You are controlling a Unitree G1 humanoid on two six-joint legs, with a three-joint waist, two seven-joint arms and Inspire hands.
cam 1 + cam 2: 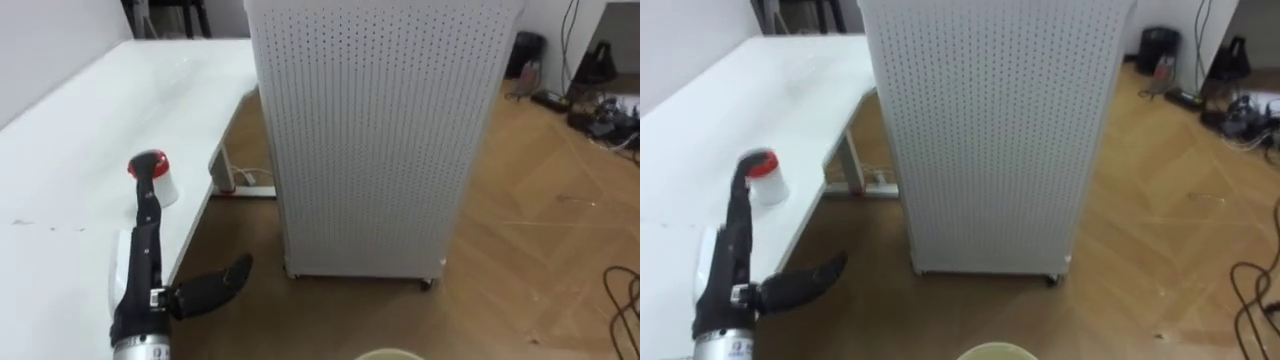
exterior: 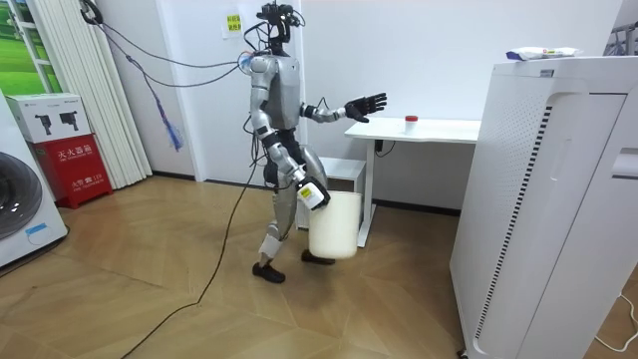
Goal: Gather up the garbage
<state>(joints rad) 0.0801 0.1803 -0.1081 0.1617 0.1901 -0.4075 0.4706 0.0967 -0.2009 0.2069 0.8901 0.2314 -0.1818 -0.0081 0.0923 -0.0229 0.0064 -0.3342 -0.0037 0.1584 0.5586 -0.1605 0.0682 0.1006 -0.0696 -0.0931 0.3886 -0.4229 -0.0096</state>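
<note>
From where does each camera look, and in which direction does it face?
Left eye view: on the robot's head, facing down and forward at a tall white perforated cabinet and a white table; the open left robot hand stretches toward a small red-capped white jar.
Right eye view: beside it, same direction, same hand.
Room view: stands apart in the room, facing the whole robot, whose right robot hand is at a white plastic bucket.
Shared by all: table, jar, cabinet.
</note>
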